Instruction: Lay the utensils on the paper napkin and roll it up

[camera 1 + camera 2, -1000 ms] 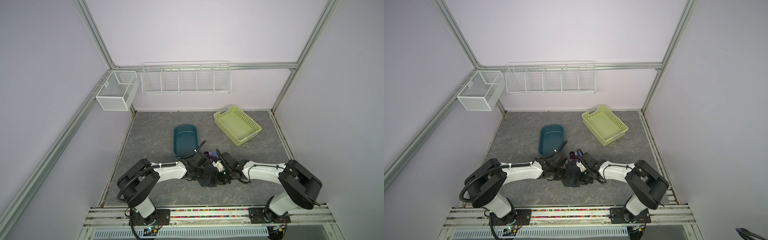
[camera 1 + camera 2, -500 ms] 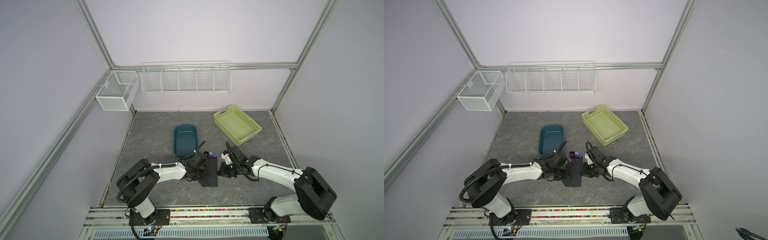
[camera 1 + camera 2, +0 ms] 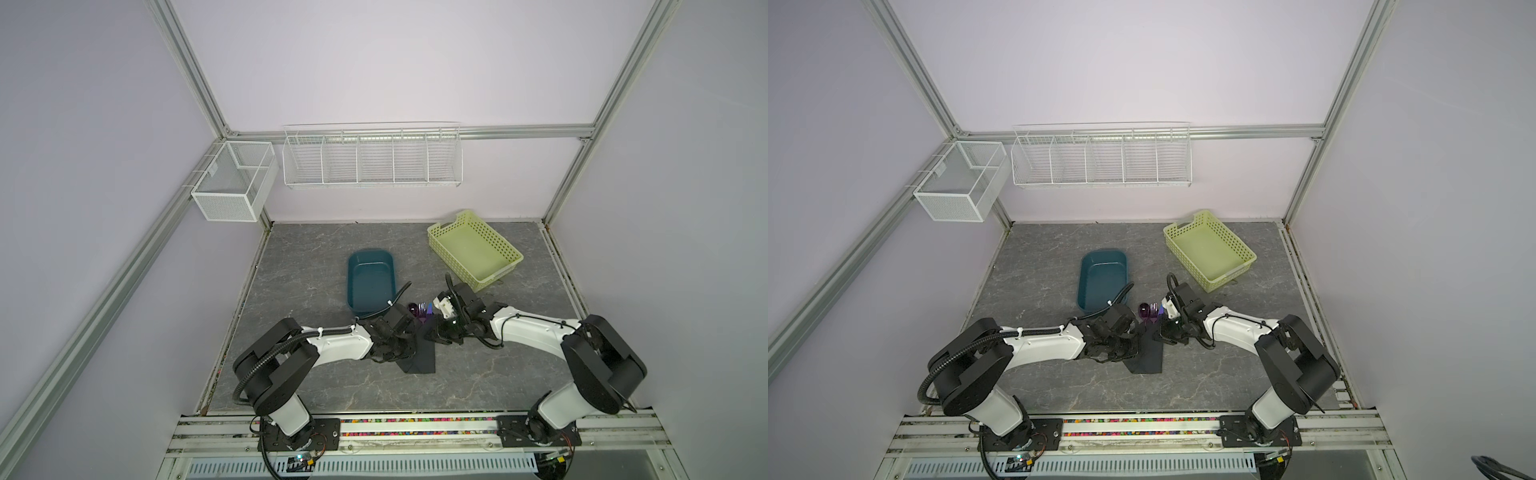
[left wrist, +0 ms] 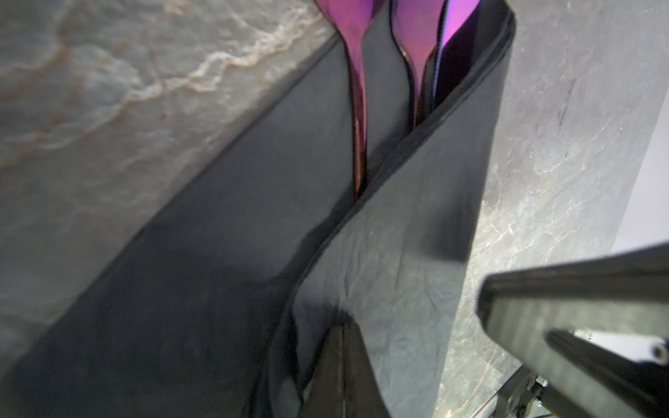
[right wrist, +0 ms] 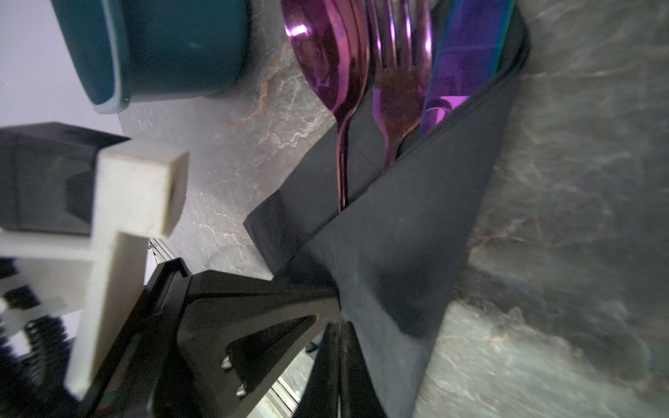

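Since half a second ago, my right pincer (image 3: 435,332) has swung back in to the napkin (image 3: 422,359) and pressed together; its closed tips are now over the top of the folded flap. My left pincer (image 3: 405,347) is pressed together too, pinching that fold from the left. The napkin lies on the table (image 3: 311,266) between my arms, wrapped over the handles of the spoon (image 5: 325,54), fork (image 5: 398,72) and knife (image 5: 467,47). Their purple heads stick out toward the tub (image 3: 370,278).
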`<state>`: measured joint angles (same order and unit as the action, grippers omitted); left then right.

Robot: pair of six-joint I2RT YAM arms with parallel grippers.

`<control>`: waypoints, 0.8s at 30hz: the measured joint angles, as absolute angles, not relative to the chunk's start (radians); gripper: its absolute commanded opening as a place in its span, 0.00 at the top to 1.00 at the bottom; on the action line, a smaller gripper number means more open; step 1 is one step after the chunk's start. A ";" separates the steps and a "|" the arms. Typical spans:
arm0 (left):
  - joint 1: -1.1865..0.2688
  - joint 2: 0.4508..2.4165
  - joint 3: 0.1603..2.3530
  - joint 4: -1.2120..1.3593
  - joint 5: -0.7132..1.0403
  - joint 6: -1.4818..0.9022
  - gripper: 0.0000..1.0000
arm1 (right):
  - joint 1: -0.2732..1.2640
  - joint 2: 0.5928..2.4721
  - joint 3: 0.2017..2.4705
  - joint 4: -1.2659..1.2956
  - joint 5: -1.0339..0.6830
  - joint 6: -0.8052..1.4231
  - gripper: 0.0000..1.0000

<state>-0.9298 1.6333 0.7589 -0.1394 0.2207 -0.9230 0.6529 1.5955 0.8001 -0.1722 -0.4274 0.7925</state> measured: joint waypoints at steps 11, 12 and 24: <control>-0.930 1.631 0.752 -0.131 0.221 -0.923 0.98 | 0.617 1.671 0.812 -0.175 -0.404 0.788 0.93; -0.930 1.631 0.752 -0.131 0.221 -0.923 0.98 | 0.617 1.671 0.813 -0.175 -0.404 0.787 0.94; -0.930 1.629 0.747 -0.124 0.221 -0.927 0.98 | 0.590 1.650 0.885 -0.218 -0.404 0.751 0.94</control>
<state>-0.9298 1.6287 0.7471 -0.1238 0.2211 -0.9272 0.5896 1.6505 0.8852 -0.2180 -0.4042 0.7509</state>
